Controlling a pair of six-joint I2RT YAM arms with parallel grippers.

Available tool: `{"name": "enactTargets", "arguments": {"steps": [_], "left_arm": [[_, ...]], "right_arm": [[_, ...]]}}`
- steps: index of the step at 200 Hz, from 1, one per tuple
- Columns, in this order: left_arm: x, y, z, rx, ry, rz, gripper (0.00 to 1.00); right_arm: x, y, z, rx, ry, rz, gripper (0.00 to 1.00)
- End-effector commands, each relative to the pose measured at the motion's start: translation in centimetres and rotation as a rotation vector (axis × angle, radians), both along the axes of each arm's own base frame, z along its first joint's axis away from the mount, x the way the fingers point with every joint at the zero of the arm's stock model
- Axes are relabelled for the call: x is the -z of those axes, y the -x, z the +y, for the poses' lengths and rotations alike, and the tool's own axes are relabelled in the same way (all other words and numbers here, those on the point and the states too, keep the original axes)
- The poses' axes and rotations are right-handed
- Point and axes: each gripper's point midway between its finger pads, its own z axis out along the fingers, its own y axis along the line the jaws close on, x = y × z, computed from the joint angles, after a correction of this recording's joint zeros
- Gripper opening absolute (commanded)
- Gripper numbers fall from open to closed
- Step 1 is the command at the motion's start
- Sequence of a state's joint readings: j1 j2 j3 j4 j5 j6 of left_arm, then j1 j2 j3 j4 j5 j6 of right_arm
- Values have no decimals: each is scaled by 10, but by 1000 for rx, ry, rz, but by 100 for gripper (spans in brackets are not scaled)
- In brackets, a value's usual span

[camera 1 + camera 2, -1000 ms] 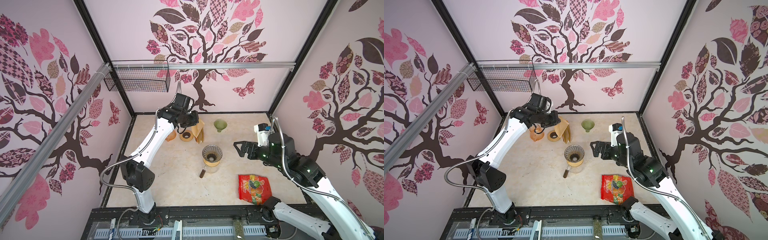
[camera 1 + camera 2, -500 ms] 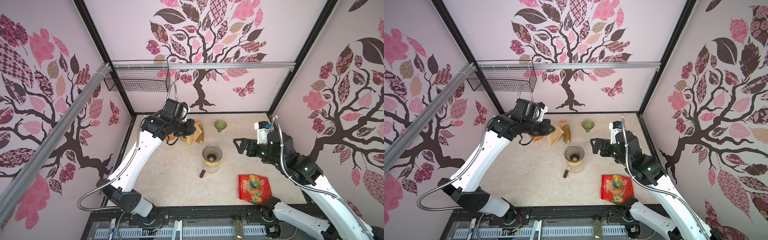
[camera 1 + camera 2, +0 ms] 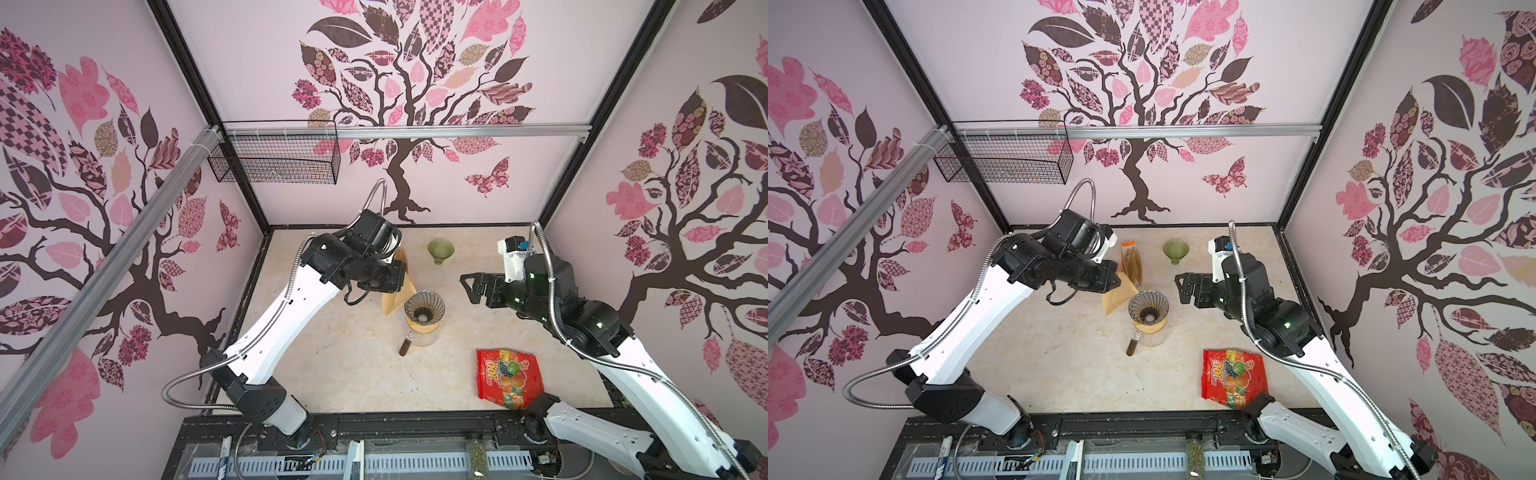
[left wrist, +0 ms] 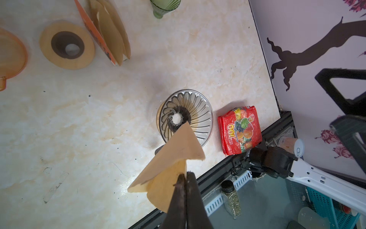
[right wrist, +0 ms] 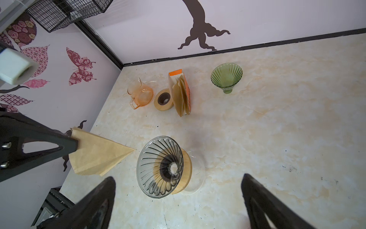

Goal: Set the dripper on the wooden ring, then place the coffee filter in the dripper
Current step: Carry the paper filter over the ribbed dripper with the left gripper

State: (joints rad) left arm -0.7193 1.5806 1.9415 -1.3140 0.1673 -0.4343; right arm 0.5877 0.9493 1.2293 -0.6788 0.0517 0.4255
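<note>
The left gripper (image 4: 186,176) has its jaws fully closed on the wide edge of a brown paper coffee filter (image 4: 174,156). The filter hangs clear of the table (image 3: 332,374), held in the air with its pointed tip aimed toward the dripper (image 3: 424,306). In both top views the filter (image 3: 1119,297) sits just beside the dripper (image 3: 1148,309), at about 10 o'clock from it, near the rim but not inside the cone. The right wrist view shows the filter tip (image 5: 99,154) close to the dripper rim (image 5: 160,166) with a narrow gap between them.

The dripper is a clear ribbed glass cone on a wooden collar, seated on a glass server near the centre of the table. Its cone holds no filter.

The right gripper (image 3: 473,286) has its jaws spread to full width and holds nothing. It hovers above the table at about 3 o'clock from the dripper, apart from it.

Other items on the table:
- Green glass cone (image 3: 440,250), at 12 o'clock from the dripper.
- Filter pack (image 3: 1131,266), upright, at about 11 o'clock.
- Wooden ring (image 5: 163,100) and orange glass pitcher (image 5: 140,94), beside the pack.
- Red candy bag (image 3: 509,378), lying flat at about 5 o'clock.
</note>
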Motion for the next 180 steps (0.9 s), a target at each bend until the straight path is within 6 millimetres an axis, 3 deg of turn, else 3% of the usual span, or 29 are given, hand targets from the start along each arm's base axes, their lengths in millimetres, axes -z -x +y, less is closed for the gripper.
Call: {"name": "enactTargets", "arguments": {"steps": [1,82,180], "left_arm": [[-5,3,-6,43,-46,-29,0],[17,-2,-42,125,-151,-26,0],[50,-13,-55,130,-276,-22,0]], "right_arm": [[-6,5,-2,-17,5,-18,100],[-3,12,-10,-16,40,-31,100],[6,16,-12,-24,54,-32,100]]}}
